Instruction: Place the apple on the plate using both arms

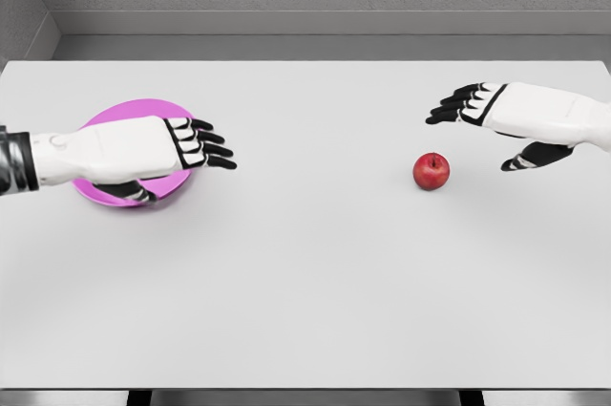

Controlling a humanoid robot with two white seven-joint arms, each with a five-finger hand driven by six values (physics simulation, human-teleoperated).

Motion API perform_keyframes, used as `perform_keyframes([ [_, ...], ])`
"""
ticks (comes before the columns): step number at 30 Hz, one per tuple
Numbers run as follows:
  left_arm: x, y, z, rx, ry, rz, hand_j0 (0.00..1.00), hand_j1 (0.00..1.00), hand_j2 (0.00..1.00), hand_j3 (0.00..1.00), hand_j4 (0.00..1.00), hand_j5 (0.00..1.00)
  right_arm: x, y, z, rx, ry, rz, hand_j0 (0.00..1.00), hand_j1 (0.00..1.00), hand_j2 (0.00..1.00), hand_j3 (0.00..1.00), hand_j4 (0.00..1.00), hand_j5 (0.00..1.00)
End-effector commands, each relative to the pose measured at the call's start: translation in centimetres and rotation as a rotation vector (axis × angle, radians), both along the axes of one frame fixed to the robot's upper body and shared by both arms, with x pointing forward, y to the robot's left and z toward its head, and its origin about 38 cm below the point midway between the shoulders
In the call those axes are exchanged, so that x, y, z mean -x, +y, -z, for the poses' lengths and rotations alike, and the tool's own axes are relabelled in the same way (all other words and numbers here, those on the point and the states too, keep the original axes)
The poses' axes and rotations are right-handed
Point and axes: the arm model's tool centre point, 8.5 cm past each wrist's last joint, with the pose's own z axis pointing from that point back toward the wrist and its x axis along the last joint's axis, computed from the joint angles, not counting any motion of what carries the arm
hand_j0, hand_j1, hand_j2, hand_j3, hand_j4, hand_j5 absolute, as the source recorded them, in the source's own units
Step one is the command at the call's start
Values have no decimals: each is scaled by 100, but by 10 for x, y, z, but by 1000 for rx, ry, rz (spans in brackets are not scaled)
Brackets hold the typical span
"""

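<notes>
apple (431, 171) sits on the table (315, 282) just below and inboard of the right hand (511, 115), fingers spread, holding nothing. left hand (162, 150) is open too, hovering over the pink plate (119, 115), well apart from the apple. right hand is far nearer; likely picks first.

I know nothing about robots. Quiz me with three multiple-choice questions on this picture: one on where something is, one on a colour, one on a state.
1. Where is the apple?
A. on the plate
B. on the table near the right hand
C. in the left hand

2. What colour is the plate?
A. pink-purple
B. green
C. yellow

3. What is the right hand doing?
A. gripping the apple
B. open, holding nothing
C. pressing on the plate

Answers:
1 B, it lies on the table just below that hand.
2 A, its rim shows around the left hand.
3 B, its fingers are spread, apart from the apple.
</notes>
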Motion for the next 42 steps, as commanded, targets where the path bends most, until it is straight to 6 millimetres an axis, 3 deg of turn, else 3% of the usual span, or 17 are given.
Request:
perform_keyframes([
  [1,-1,1,-3,5,-5,-5,100,100,100,100,100,100,1,1,-1,-6,-1,-2,100,100,100,100,100,100],
  [7,-1,0,-2,5,0,-1,100,100,100,100,100,100,1,2,-1,-14,3,-4,100,100,100,100,100,100],
  [10,0,-2,-1,5,3,3,100,100,100,100,100,100,2,-1,8,-34,41,3,100,100,100,100,100,100],
  [13,0,-2,0,4,5,4,100,100,100,100,100,100,-1,-3,12,-152,112,8,100,100,100,100,100,100],
  [19,0,-2,0,4,6,3,100,100,100,100,100,100,-13,-10,49,-175,213,65,100,100,100,100,100,100],
  [26,0,-2,1,4,7,3,100,100,100,100,100,100,-16,-11,70,-145,263,80,100,100,100,100,100,100],
  [34,0,-1,1,0,8,2,100,100,100,100,100,100,-33,4,100,-136,316,97,100,100,100,100,100,100],
  [42,0,-1,0,-1,7,2,100,100,100,100,100,100,-46,1,107,-128,322,132,100,100,100,100,100,100],
])
